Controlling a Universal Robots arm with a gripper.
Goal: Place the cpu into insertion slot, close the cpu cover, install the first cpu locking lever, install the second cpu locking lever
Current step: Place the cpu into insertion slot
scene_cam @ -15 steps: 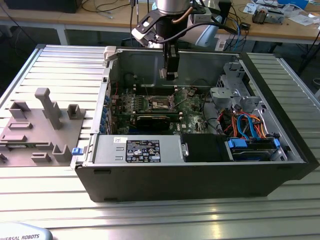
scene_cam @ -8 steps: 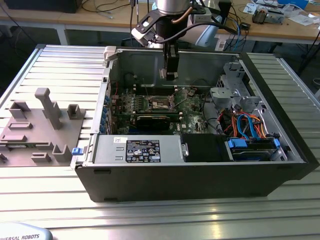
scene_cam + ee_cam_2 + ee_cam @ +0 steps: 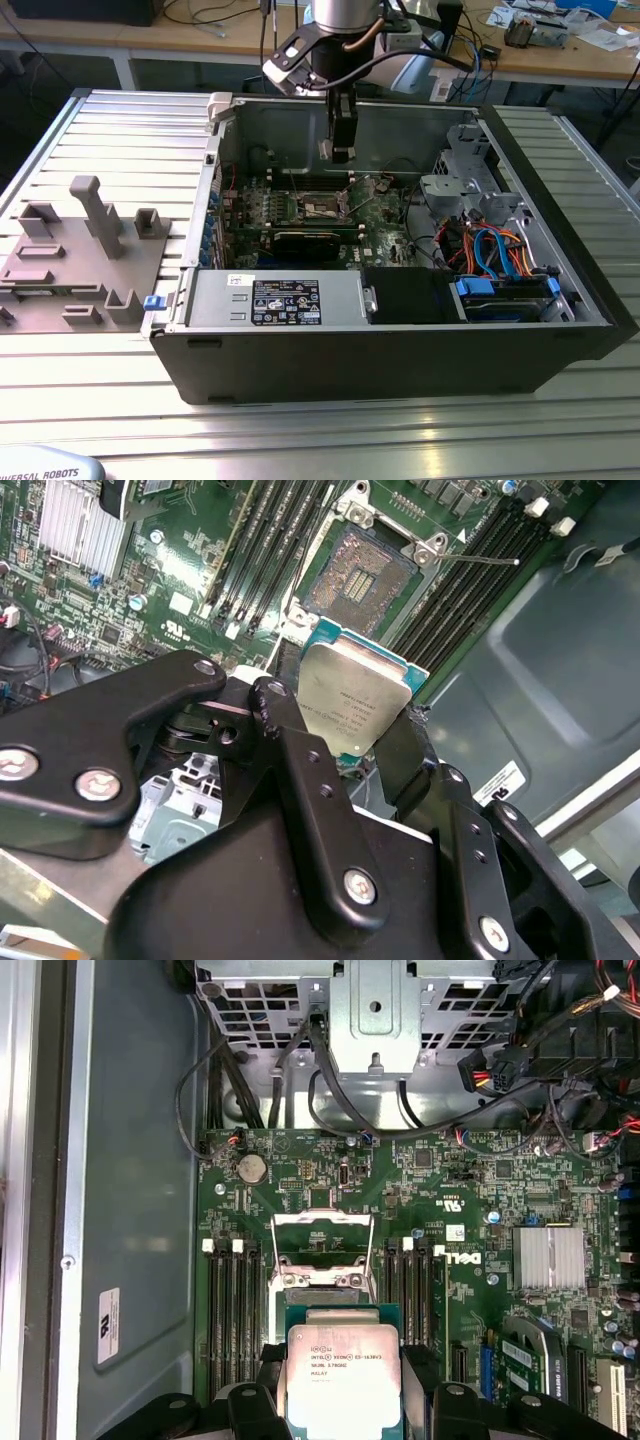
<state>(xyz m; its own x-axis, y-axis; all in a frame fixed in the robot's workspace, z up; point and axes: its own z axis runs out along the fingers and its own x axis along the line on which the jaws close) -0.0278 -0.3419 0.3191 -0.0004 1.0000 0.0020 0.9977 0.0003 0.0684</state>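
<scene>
My gripper (image 3: 345, 720) is shut on the cpu (image 3: 352, 700), a square chip with a silver-grey top and green edge, gripped at two opposite sides. In the exterior view the gripper (image 3: 340, 152) hangs inside the open computer case above the green motherboard (image 3: 375, 215). The insertion slot (image 3: 362, 570) lies open just beyond the chip, its dark pin field bare. In the first wrist view the cpu (image 3: 343, 1375) sits between my black fingers (image 3: 452, 1405), with the cpu cover (image 3: 320, 1221) standing raised ahead of it. A thin locking lever (image 3: 480, 557) sticks out beside the slot.
Long memory slots (image 3: 232, 1310) flank the socket on both sides. A silver heatsink (image 3: 550, 1257), a drive cage (image 3: 375, 1005) and black cables (image 3: 300, 1090) crowd the board's edges. The case walls (image 3: 400, 350) enclose it. A grey fixture (image 3: 80, 250) lies at the exterior view's left.
</scene>
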